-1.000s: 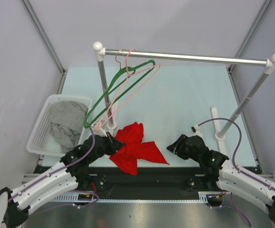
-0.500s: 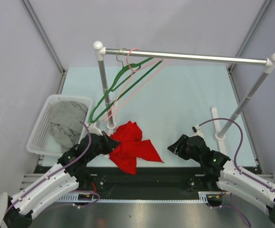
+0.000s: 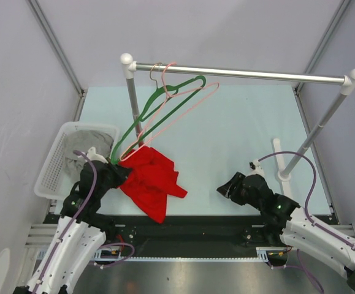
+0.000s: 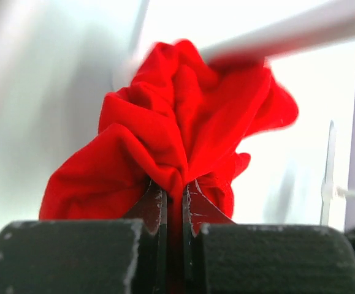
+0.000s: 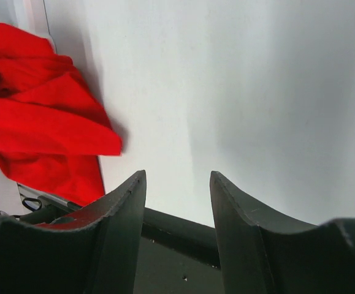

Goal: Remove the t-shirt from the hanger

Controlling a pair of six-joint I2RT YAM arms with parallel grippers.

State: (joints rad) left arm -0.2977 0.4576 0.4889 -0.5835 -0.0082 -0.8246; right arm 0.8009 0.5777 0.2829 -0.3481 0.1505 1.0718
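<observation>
The red t-shirt (image 3: 148, 181) hangs bunched from my left gripper (image 3: 119, 173), which is shut on a fold of it near the left front of the table. In the left wrist view the red cloth (image 4: 171, 122) is pinched between the two fingertips (image 4: 159, 202). A green hanger (image 3: 159, 103) and a pink hanger (image 3: 178, 104) hang bare on the rail (image 3: 238, 73), their low ends close to the shirt. My right gripper (image 3: 226, 187) rests low at the front right, open and empty, with the t-shirt (image 5: 36, 122) off to its left.
A white basket (image 3: 53, 165) with grey cloth (image 3: 82, 156) sits at the left edge. The rack's left post (image 3: 133, 113) stands just behind the shirt, its right post (image 3: 315, 131) and foot (image 3: 281, 160) near my right arm.
My left gripper has pulled the red t-shirt leftward toward the basket and lifted the held part a little higher, the rest still trailing on the table. Both hangers have swung on the rail. The right arm has barely moved.
</observation>
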